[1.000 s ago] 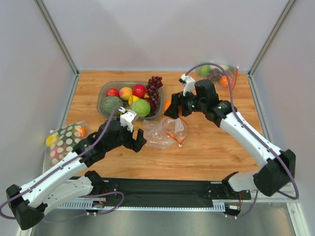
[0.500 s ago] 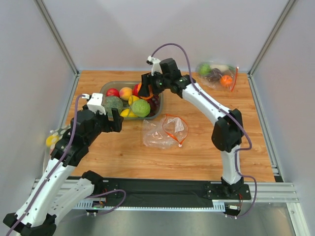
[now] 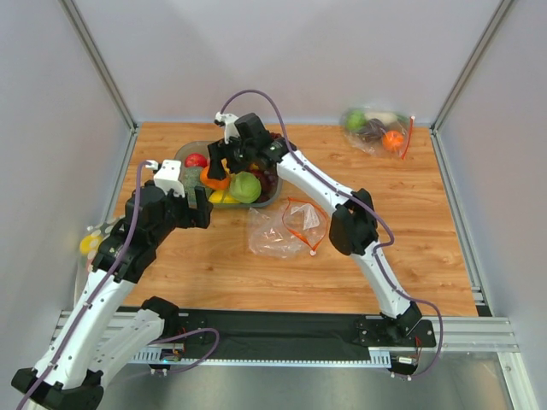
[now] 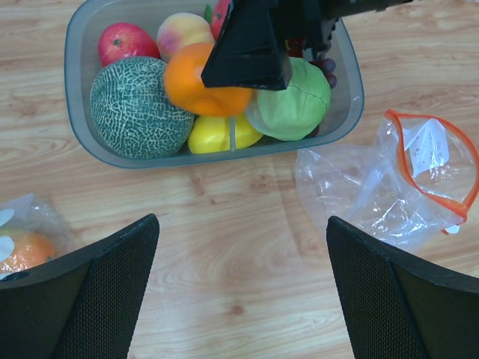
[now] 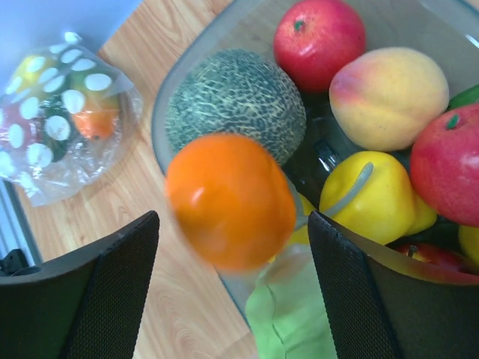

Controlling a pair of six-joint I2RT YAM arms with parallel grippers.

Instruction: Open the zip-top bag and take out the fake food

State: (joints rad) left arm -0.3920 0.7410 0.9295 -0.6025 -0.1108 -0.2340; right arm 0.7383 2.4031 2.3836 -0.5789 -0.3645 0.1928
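The zip-top bag [image 3: 286, 229] [image 4: 408, 176] lies flat on the wood with its orange-red mouth gaping, and nothing shows inside it. My right gripper [image 3: 220, 164] [image 5: 233, 217] hangs open over the grey bowl [image 3: 182, 159]. The small orange [image 3: 214, 178] [image 5: 230, 198] sits blurred between its spread fingers, touching neither, just above the bowl's fruit. The light green fruit [image 3: 245, 186] [image 4: 293, 101] and the purple grapes [image 3: 267, 174] lie in the bowl. My left gripper [image 3: 198, 213] [image 4: 241, 224] is open over bare wood, left of the bag.
The bowl [image 4: 75, 52] also holds a netted green melon [image 4: 138, 108], red apples, a peach and yellow lemons. A polka-dot bag [image 5: 60, 112] lies at the left edge. Another clear bag with fruit [image 3: 376, 130] sits at the back right corner.
My right arm swung from the bag to above the bowl with the orange and spread its jaws. My left arm drew back from the bag toward the left.
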